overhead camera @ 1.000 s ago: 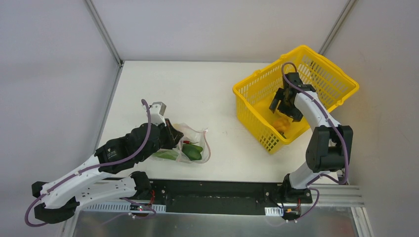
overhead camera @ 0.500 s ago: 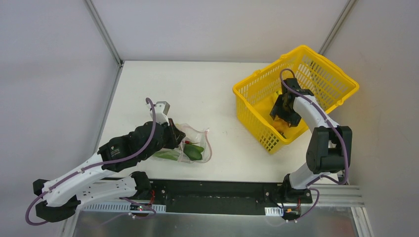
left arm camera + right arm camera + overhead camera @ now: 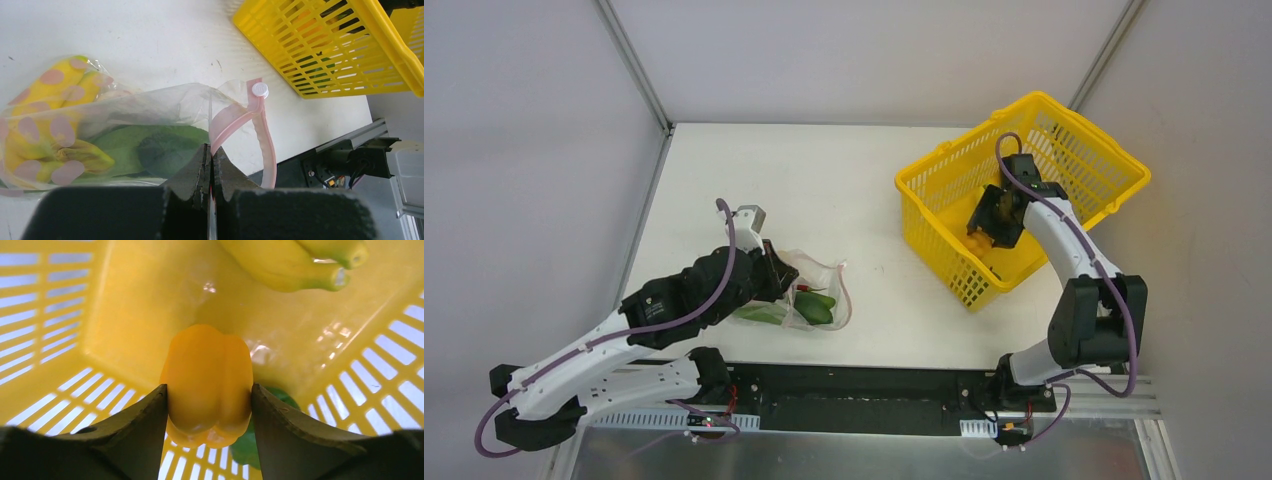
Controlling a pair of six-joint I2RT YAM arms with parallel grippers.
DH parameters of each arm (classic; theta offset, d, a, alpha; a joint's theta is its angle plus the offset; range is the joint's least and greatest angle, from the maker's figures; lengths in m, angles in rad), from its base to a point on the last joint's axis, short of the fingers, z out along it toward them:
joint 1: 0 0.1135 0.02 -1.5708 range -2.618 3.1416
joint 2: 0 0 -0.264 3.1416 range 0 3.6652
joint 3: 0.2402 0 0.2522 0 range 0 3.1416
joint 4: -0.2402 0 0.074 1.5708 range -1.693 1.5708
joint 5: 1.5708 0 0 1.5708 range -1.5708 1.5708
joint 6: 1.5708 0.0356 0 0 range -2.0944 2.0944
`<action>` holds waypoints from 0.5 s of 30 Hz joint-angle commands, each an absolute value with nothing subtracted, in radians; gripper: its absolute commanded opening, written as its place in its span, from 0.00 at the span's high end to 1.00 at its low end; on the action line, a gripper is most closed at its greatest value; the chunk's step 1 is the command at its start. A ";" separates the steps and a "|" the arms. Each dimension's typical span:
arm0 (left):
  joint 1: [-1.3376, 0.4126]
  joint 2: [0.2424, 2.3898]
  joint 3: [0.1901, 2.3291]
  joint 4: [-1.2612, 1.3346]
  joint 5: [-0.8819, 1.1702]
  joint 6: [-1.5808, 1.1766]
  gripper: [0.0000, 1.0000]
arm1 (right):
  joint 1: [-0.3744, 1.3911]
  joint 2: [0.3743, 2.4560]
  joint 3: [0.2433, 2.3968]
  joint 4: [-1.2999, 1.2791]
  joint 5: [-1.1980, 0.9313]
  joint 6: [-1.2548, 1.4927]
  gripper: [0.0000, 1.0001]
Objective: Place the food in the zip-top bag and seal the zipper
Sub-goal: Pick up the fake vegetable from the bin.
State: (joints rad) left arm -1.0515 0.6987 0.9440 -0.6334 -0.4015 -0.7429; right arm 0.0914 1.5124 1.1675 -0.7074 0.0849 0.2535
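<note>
The orange pepper (image 3: 207, 385) is sitting squarely between the two fingers of your right gripper (image 3: 209, 392), which are pressing on both its sides inside the yellow basket (image 3: 50, 315). The banana bunch (image 3: 295, 262) is lying on the basket floor beyond it. Over on the table (image 3: 824, 190), the zip-top bag (image 3: 150, 105) is lying with green food (image 3: 170, 150) inside, and your left gripper (image 3: 210, 160) is clamping its pink zipper (image 3: 265, 135) at the mouth.

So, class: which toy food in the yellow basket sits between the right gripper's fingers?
The orange pepper, pinched between the fingers of the right gripper. The banana bunch lies farther off, untouched, and a green piece peeks from beneath.
</note>
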 commanded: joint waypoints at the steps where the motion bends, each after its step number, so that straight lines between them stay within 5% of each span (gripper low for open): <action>1: -1.040 0.711 0.964 -0.611 -0.393 -0.744 0.98 | 0.097 1.446 1.182 -0.693 -0.054 0.254 0.44; 15: -1.039 0.710 0.964 -0.607 -0.394 -0.752 0.98 | 0.097 1.161 1.188 -0.520 -0.188 0.329 0.45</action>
